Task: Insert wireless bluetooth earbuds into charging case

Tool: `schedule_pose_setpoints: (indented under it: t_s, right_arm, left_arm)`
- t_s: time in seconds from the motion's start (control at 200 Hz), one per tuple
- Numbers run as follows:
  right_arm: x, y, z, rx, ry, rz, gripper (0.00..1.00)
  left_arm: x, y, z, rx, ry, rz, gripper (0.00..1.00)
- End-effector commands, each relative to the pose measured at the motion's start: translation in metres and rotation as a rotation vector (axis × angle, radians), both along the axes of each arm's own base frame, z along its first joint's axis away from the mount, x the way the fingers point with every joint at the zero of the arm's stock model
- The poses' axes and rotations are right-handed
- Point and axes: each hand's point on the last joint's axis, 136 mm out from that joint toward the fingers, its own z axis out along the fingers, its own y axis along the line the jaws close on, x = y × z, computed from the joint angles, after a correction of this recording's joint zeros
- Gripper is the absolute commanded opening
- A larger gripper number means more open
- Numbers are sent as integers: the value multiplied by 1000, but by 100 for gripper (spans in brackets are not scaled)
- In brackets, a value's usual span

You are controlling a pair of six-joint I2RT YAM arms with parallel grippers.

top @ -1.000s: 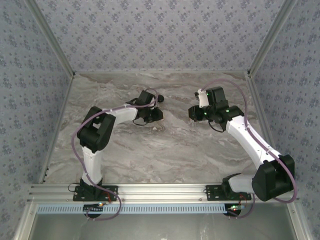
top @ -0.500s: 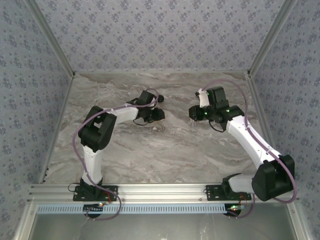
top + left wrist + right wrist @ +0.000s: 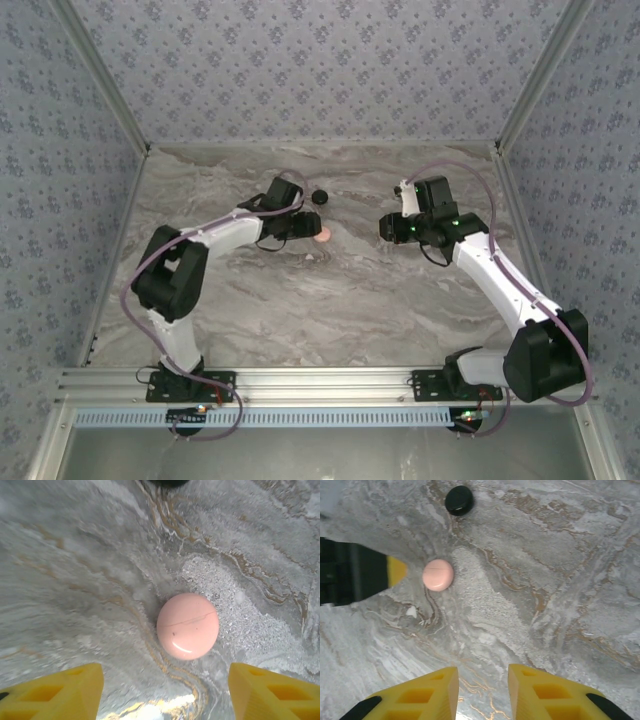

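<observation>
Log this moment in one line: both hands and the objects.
left hand: open, empty, by pink case | right hand: open, empty | pink case: closed, on table | black puck: apart from case

A high rear camera looks down over the whole grey marbled worktop point(image 3: 330, 300); both wrist cameras face it steeply, the left closest, sharing the round pink case point(image 3: 187, 625).

Marble-patterned worktop point(image 3: 330, 300), grey with tan veins, enclosed at the back and both sides by walls point(image 3: 320, 70) papered in a small blue floral print. A black round puck point(image 3: 319, 197) lies flat on the far middle part of the worktop, apart from the walls. An aluminium rail point(image 3: 330, 380) runs along the near edge of the worktop.
</observation>
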Motion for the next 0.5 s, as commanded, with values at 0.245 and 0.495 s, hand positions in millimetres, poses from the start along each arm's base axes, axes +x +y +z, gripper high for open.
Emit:
schedule_pose_setpoints:
  t_s: [0.245, 0.495]
  right_arm:
    - [3, -58, -22, -234, -20, -215, 41]
    - [7, -96, -30, -365, -78, -336, 49]
  left_arm:
    - [-18, 61, 53, 181, -184, 71, 69]
    - [-27, 106, 69, 340, -298, 146, 74]
